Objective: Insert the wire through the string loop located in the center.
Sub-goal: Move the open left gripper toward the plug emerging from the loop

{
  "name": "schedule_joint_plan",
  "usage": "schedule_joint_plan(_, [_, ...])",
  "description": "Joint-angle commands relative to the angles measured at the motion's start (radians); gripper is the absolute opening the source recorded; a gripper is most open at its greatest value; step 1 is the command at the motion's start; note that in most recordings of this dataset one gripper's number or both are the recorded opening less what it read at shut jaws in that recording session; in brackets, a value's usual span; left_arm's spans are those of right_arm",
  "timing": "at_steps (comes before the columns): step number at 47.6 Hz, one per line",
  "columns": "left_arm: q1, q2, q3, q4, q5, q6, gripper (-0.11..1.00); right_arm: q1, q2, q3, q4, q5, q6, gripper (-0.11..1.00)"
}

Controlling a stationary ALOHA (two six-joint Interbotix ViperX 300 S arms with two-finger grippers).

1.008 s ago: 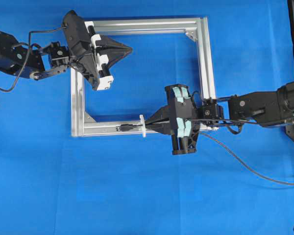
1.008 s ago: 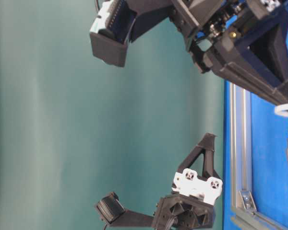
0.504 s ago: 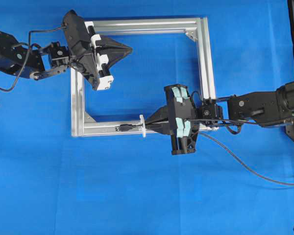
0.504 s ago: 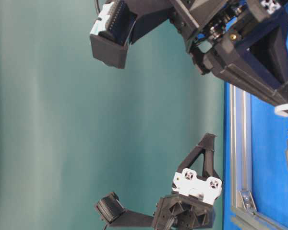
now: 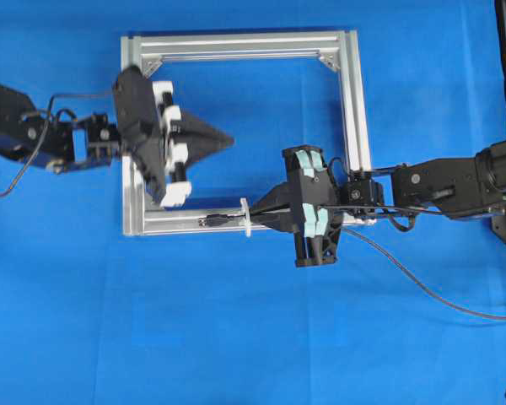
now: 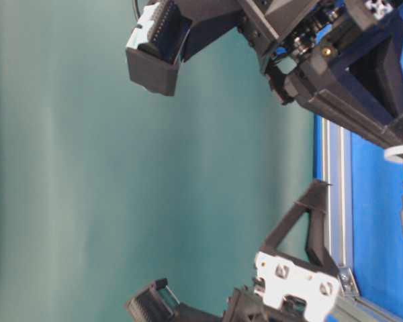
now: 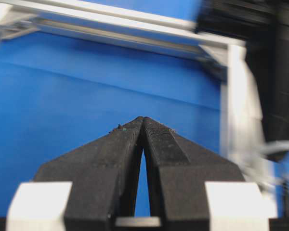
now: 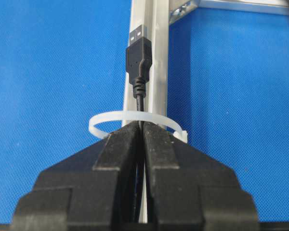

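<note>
Overhead view: left gripper [image 5: 223, 141], fingers together and empty, has swung down over the frame [image 5: 352, 101]; right gripper [image 5: 255, 219] stays clamped on the wire [image 8: 139, 60], plug through the string loop [image 8: 135, 118].

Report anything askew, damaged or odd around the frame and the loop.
Nothing stands out. The wire runs straight through the string loop along the aluminium frame bar, plug past the loop, pinched by the right hand. The left hand is shut and empty.
</note>
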Motion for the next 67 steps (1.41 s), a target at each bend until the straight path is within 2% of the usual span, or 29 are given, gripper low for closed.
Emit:
schedule_joint_plan(1, [-0.049, -0.037, 0.009, 0.002, -0.005, -0.021, 0.0, 0.0, -0.014, -0.012, -0.002, -0.006, -0.002, -0.02])
schedule_joint_plan(8, [-0.115, -0.055, 0.032, 0.002, -0.005, -0.051, 0.0, 0.0, -0.014, -0.012, -0.002, -0.006, -0.002, -0.02])
schedule_joint_plan(17, [-0.181, -0.063, 0.035, 0.002, -0.006, -0.054, 0.0, 0.0, -0.014, -0.011, -0.003, -0.008, -0.002, -0.02])
schedule_joint_plan(50, [-0.193, -0.064, 0.04, 0.003, -0.005, -0.041, 0.02, 0.0, -0.014, -0.011, -0.006, -0.009, -0.005, -0.02])
schedule_joint_plan(53, [-0.193, -0.063, 0.038, 0.003, -0.005, -0.049, 0.12, 0.0, -0.014, -0.011, -0.006, -0.009, -0.005, -0.02])
schedule_joint_plan(56, [-0.195, -0.063, 0.035, 0.003, -0.005, -0.049, 0.26, 0.0, -0.014, -0.011, -0.006, -0.009, -0.005, -0.02])
schedule_joint_plan(63, [-0.195, -0.061, 0.032, 0.003, -0.003, -0.051, 0.72, 0.0, -0.014, -0.011, -0.005, -0.008, -0.005, -0.02])
schedule_joint_plan(67, [-0.195, -0.061, 0.032, 0.003, -0.002, -0.054, 0.9, 0.0, -0.014, -0.011, -0.006, -0.006, -0.005, -0.02])
